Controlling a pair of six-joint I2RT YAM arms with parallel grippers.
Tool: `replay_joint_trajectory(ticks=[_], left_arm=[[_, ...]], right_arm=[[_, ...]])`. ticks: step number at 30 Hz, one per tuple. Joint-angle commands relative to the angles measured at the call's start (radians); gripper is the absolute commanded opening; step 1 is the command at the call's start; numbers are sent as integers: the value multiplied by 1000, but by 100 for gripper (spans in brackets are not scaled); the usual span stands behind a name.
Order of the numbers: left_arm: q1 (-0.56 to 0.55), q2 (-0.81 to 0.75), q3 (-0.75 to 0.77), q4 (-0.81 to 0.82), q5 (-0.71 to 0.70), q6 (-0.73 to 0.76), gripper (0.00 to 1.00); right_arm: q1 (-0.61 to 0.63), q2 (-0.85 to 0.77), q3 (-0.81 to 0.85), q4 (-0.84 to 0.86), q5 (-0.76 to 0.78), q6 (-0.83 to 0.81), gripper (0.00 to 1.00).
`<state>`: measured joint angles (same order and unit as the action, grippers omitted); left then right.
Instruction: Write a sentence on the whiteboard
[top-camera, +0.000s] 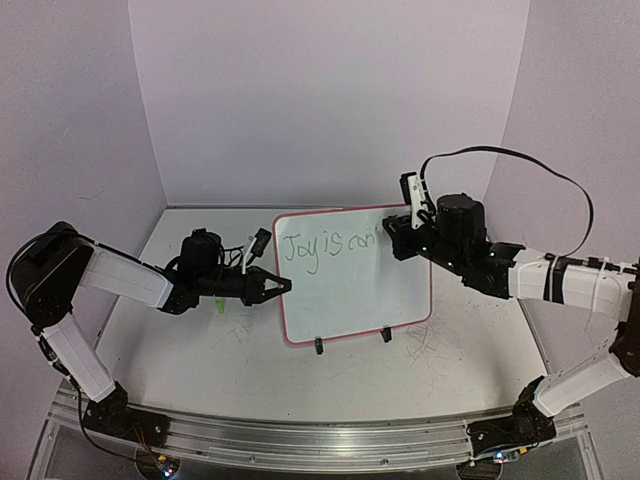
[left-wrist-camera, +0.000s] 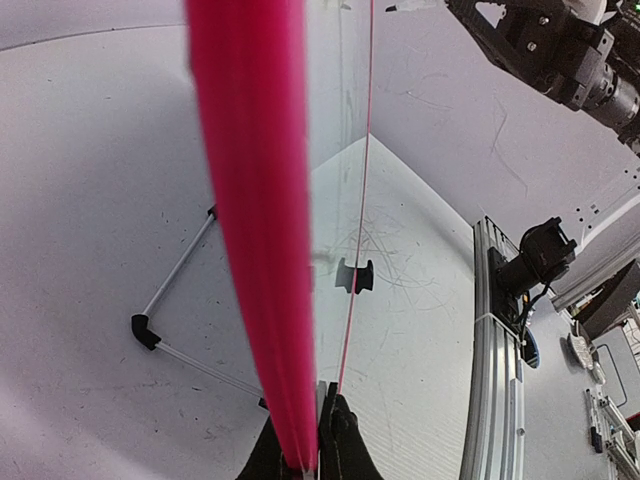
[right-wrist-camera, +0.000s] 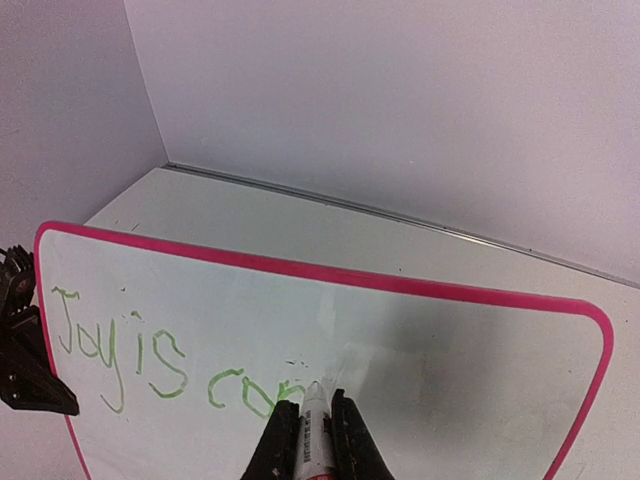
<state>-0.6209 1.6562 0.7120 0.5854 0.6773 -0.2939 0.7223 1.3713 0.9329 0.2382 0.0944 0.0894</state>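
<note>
Pale lilac walls (top-camera: 330, 90) around a scuffed white tabletop (top-camera: 200, 360)

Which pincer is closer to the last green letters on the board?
The right. The right pincer holds a marker with its tip at the last letters; the left pincer clamps the whiteboard at its left edge, off to their left.

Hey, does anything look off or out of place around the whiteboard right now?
Nothing spilled or broken. The small pink-rimmed whiteboard stands on its black wire feet, and the green handwriting runs fairly level. Only oddity: faint grey scribble marks on the white table in front of it.
</note>
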Motion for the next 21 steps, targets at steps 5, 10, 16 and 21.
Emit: replay_joint_trajectory(ticks=[5,10,16,21], left_arm=[[20,8,-12,-67,-223,55,0],[20,3,-16,-67,-224,55,0],[19,4,-17,-68,-225,55,0],[19,5,-19,-67,-224,55,0]], right_arm=[[-11,35,78,34,35,-27,0],[-11,44,74,35,56,-27,0],[-11,48,57,28,62,-19,0],[-12,43,37,13,48,-10,0]])
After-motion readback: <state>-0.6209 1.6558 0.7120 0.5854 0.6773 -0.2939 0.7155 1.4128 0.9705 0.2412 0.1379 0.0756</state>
